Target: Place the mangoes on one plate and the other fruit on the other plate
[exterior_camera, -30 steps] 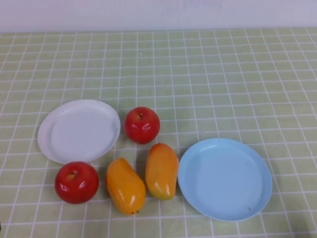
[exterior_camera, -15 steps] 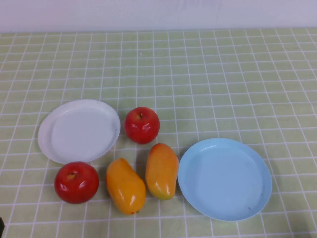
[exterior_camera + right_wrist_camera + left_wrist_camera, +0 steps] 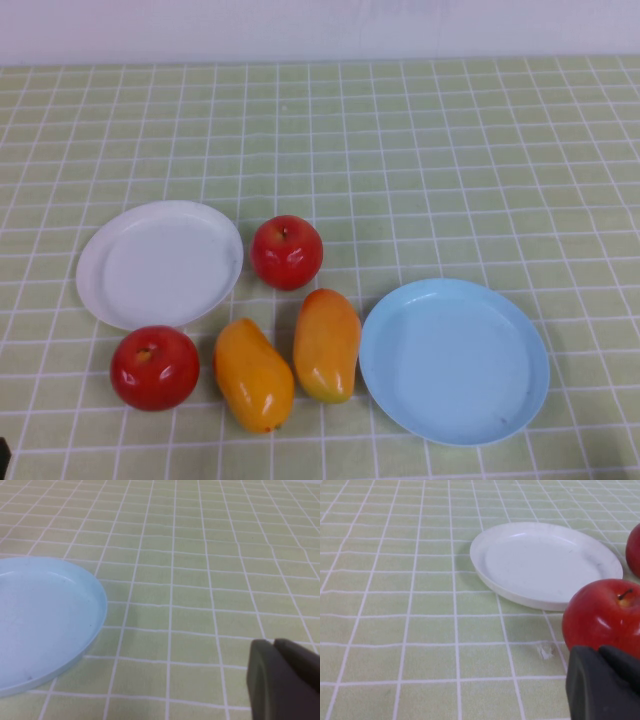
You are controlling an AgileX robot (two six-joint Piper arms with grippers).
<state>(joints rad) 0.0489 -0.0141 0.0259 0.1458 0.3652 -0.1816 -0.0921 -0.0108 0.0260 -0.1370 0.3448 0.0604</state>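
The white plate (image 3: 160,263) lies at the left and the light blue plate (image 3: 454,360) at the front right; both hold nothing. One red apple (image 3: 287,252) rests just right of the white plate, the other apple (image 3: 155,367) in front of it. Two orange mangoes (image 3: 253,374) (image 3: 327,343) lie side by side between the plates. My left gripper (image 3: 598,650) is shut and holds nothing, low over the cloth just short of the near apple (image 3: 602,617), with the white plate (image 3: 545,565) beyond. My right gripper (image 3: 274,642) is shut and holds nothing, beside the blue plate (image 3: 40,620).
A green checked tablecloth (image 3: 420,170) covers the table up to a white wall (image 3: 320,25) at the far edge. A small white scuff (image 3: 546,650) marks the cloth near the left gripper. A dark sliver of the left arm (image 3: 2,455) shows at the front left corner.
The dark sliver of the left arm has edged slightly further into the front left corner of the high view. Fruits and plates have not moved.
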